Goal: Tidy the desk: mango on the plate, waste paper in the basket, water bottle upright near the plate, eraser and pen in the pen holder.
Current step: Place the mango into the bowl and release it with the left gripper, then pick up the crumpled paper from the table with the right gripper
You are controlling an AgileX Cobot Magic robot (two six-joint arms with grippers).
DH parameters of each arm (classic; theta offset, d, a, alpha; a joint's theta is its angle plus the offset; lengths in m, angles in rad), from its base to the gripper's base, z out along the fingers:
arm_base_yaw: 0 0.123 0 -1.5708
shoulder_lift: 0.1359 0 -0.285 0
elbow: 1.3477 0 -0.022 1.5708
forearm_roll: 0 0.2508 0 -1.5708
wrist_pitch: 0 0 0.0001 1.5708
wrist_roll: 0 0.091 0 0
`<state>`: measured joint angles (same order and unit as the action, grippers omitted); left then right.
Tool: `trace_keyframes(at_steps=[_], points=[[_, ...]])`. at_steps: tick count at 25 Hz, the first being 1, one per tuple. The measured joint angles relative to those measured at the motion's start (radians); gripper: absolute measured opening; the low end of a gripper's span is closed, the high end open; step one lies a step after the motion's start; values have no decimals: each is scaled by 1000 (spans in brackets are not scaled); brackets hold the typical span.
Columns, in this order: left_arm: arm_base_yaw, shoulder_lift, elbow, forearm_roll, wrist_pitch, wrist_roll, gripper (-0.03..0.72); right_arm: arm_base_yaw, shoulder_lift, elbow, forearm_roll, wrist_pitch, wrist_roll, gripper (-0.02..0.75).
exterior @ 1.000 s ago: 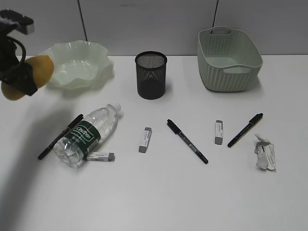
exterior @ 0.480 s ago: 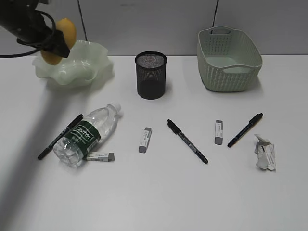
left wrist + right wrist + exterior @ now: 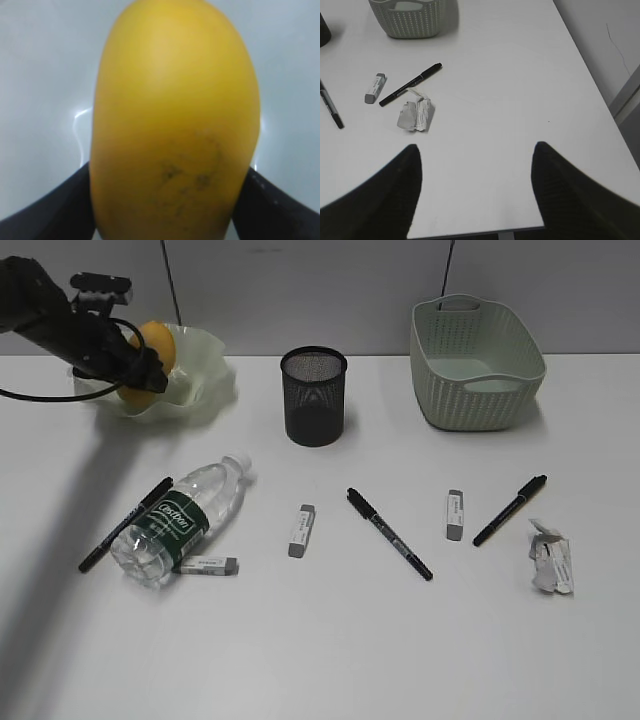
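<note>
Mango (image 3: 175, 125) clamped in left pincer (image 3: 140, 375), over plate (image 3: 205, 380).

We see the plate (image 3: 200, 370) at the bench's (image 3: 320, 640) ten o'clock, pen holder (image 3: 314, 397) at twelve, basket (image 3: 476, 362) at two; the mango (image 3: 152, 348) seemingly sits over the plate.

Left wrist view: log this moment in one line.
left gripper: shut on yellow-orange mango | over pale green wavy-rimmed plate | right gripper: open, empty | not yet released
</note>
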<state>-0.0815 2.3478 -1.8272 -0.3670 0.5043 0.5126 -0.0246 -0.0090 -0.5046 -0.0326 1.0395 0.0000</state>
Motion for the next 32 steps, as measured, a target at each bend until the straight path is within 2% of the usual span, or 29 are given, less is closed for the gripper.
trace_keyframes(at_steps=[5,15,20,25,29,32], points=[[0,5,0,-6,-30,0,600,0,0,0,0,1,0,543],[-7,-41,0,-10,27,0,610,0,0,0,0,1,0,543],[-8,-172,-2,-10,199,-16,594,0,0,0,0,1,0,543],[-9,-295,-8,6,459,-136,590,0,0,0,0,1,0,543],[-10,-361,-8,99,657,-241,582,0,0,0,0,0,0,543],[-10,-400,-8,194,703,-327,581,0,0,0,0,0,0,543]])
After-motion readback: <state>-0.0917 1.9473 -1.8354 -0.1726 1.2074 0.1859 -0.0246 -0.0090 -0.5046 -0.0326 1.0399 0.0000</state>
